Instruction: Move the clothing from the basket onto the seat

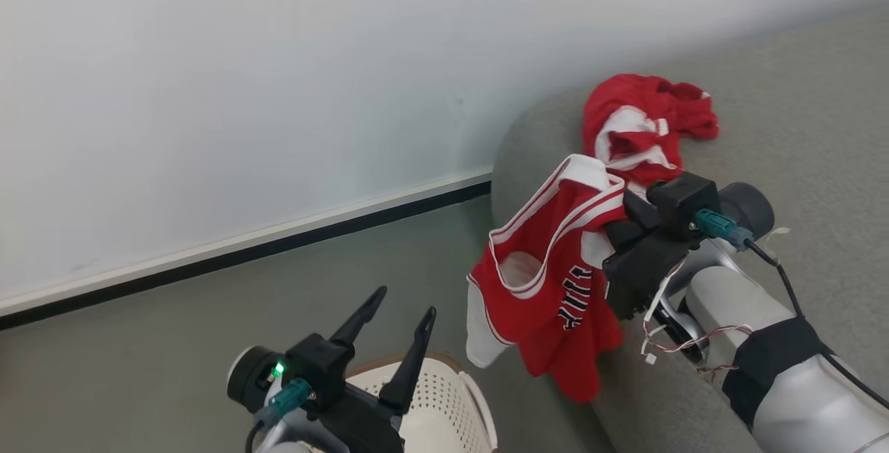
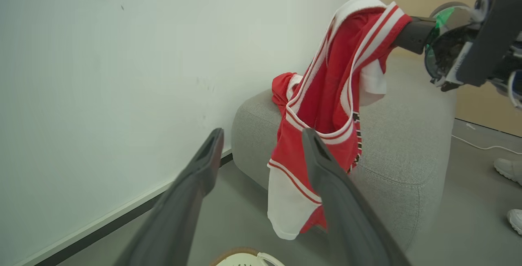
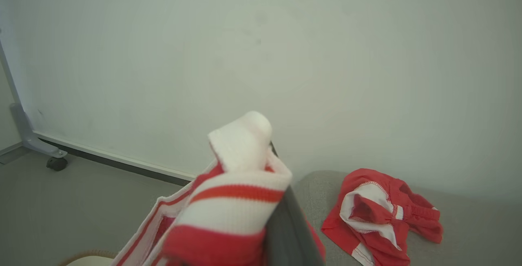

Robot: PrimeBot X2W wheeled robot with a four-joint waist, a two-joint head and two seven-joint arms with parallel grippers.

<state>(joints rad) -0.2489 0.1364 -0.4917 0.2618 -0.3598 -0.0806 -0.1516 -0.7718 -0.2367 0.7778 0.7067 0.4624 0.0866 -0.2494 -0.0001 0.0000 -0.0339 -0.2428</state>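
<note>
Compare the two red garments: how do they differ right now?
The lettered jersey hangs from the shut right claw, beside the seat; the other garment lies crumpled on it, untouched. The jersey shows dark lettering; the crumpled one shows none. Both are red with white trim.

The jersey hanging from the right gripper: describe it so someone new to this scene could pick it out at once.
Start at the big grey seat by the white wall. Over its rounded corner a red jersey dangles from the right gripper. Unlike the crumpled red garment lying on the seat behind it, this one hangs by a strap and shows dark lettering.
</note>
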